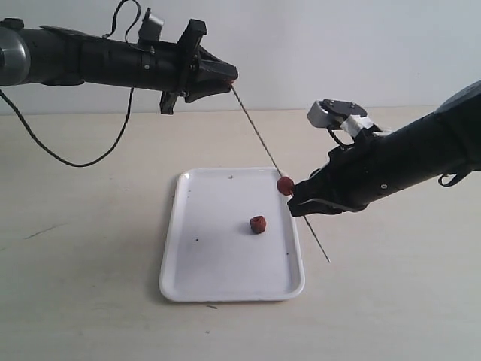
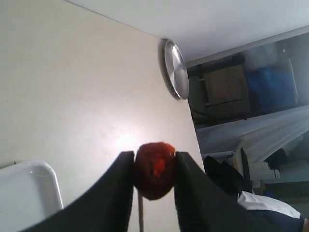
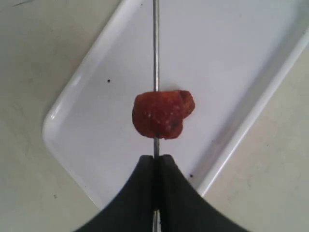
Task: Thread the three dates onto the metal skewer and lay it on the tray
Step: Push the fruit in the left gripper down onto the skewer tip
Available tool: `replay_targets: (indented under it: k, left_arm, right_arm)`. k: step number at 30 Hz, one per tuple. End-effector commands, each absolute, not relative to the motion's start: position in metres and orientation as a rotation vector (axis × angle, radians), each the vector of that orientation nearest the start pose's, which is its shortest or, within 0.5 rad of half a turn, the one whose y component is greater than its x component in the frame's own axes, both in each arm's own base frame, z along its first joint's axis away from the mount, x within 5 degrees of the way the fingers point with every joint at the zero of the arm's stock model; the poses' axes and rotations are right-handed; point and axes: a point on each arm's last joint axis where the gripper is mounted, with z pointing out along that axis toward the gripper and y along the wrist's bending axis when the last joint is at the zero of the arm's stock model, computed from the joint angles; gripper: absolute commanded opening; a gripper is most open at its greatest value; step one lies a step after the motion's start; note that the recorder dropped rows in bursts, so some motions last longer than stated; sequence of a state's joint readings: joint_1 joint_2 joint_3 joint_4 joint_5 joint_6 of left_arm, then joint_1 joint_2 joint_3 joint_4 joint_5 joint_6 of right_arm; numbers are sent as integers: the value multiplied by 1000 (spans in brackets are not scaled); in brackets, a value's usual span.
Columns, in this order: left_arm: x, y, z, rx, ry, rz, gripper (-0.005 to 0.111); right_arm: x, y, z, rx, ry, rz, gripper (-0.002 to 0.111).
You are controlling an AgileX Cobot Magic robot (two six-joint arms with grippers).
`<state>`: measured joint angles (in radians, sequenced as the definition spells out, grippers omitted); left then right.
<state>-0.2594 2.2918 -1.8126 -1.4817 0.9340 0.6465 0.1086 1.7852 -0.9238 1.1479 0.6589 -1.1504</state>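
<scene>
From the outside camera, the left gripper (image 1: pixel 229 75) is hanging high above the table (image 1: pixel 90 286). Its tips are hiding almost all of what they are pinching, and only a tiny red bit is peeking out. The metal skewer (image 1: pixel 259 135) is slanting down from those tips over the tray (image 1: pixel 225 289). Its low end is showing past the tray's right rim. The right gripper (image 1: pixel 294 197) is squeezing the skewer partway down and covering that bit of it. The threaded date (image 1: pixel 285 185) is sitting on the skewer just above those fingers. The loose date (image 1: pixel 258 224) is lying alone on the tray.

In the left wrist camera, the two black fingers are standing partly apart and pressing both sides of the held date (image 2: pixel 154 169). A short bit of skewer is showing under it, but the date is hiding where the tip ends. Only one tray corner is showing.

In the right wrist camera, the fingers are pressing tight together on the skewer, which is disappearing between them. The threaded date is just beyond the fingertips, with a little skewer showing between. The picture's edge is cutting off part of the tray.
</scene>
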Motion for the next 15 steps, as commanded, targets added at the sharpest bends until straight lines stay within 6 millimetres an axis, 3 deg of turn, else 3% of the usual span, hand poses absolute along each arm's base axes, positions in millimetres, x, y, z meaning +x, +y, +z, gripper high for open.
replay_targets:
  k: [1,15]
  left_arm:
    - [473,-188,215,8,2205,-1546,29]
    - [470,-187,215,57,2221,-1577,29]
  right_arm:
    - [319,84,165,-456,2535,775,0]
    - [318,88,169,-494,2494,837,0]
